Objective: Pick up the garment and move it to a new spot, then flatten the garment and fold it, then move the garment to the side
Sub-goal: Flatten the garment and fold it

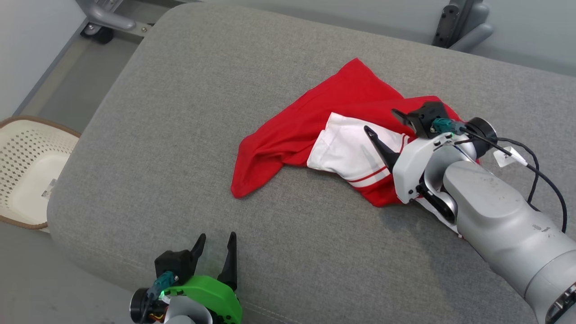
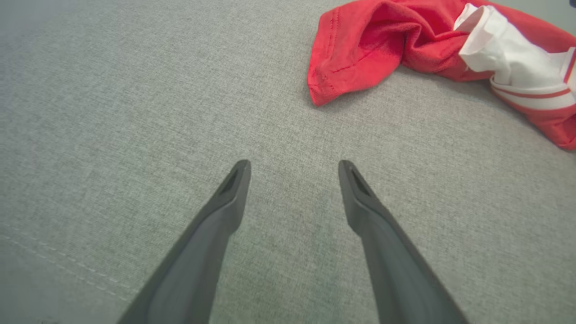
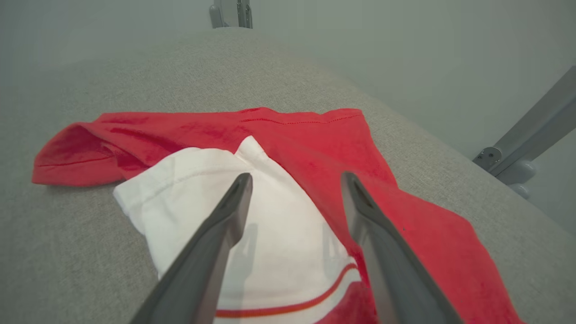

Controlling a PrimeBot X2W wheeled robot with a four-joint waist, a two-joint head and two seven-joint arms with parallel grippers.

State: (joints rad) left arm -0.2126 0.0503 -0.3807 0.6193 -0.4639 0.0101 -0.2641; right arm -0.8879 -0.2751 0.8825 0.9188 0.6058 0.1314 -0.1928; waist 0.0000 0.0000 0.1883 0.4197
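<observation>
Left jaws sit lowest in the head view, above a green shell (image 1: 211,290), and they are spread wide. Their dark fingers (image 1: 230,265) point up over the bare grey cushion (image 1: 180,112), close to its front edge. In the left wrist view the two fingers (image 2: 225,211) stand well apart with grey cloth under them. The garment (image 2: 360,49) lies further off, up and to the right.

The garment (image 1: 315,121) is red, with a white part (image 1: 346,148) that has red stripes. It lies bunched up on the cushion, toward the robot's right side. One red corner points toward the left jaws.

Right jaws are spread wide too. Their fingers (image 1: 380,146) hang over the white part. In the right wrist view the fingers (image 3: 225,216) throw shadows on the white part (image 3: 279,234). I cannot tell if they touch it.

A pale basket (image 1: 27,171) with little holes stands on the floor, left of the cushion.
</observation>
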